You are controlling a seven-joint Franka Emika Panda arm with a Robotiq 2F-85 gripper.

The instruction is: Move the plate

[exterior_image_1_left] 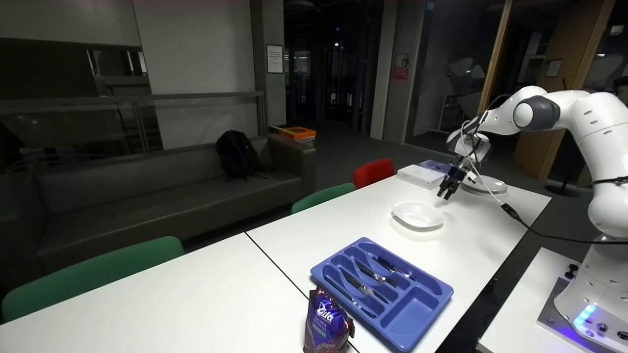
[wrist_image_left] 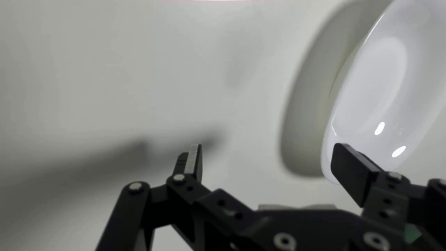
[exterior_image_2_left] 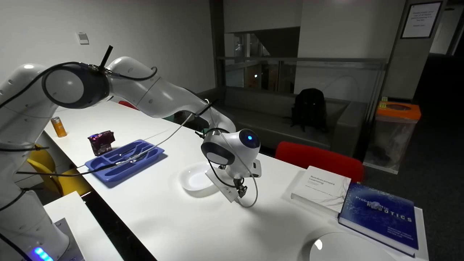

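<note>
The white, round, shallow plate (exterior_image_1_left: 496, 186) lies near the far end of the table in an exterior view, partly behind the wrist cable. It also shows cut off by the bottom edge in an exterior view (exterior_image_2_left: 346, 250). It is out of the wrist view. My gripper (exterior_image_1_left: 444, 194) hangs above the table between the plate and the smaller white dish (exterior_image_1_left: 418, 215). In the wrist view the gripper (wrist_image_left: 268, 146) is open, with nothing between its fingers. Its right finger overlaps the edge of the dish (wrist_image_left: 376, 83) in the picture. In an exterior view the dish (exterior_image_2_left: 194, 179) is partly behind the gripper.
A blue cutlery tray (exterior_image_1_left: 414, 309) holds several utensils. A purple packet (exterior_image_1_left: 325, 326) stands beside it. A white book (exterior_image_2_left: 322, 188) and a blue book (exterior_image_2_left: 380, 217) lie close to the plate. An orange can (exterior_image_2_left: 58, 127) stands farther off. Chairs line the table.
</note>
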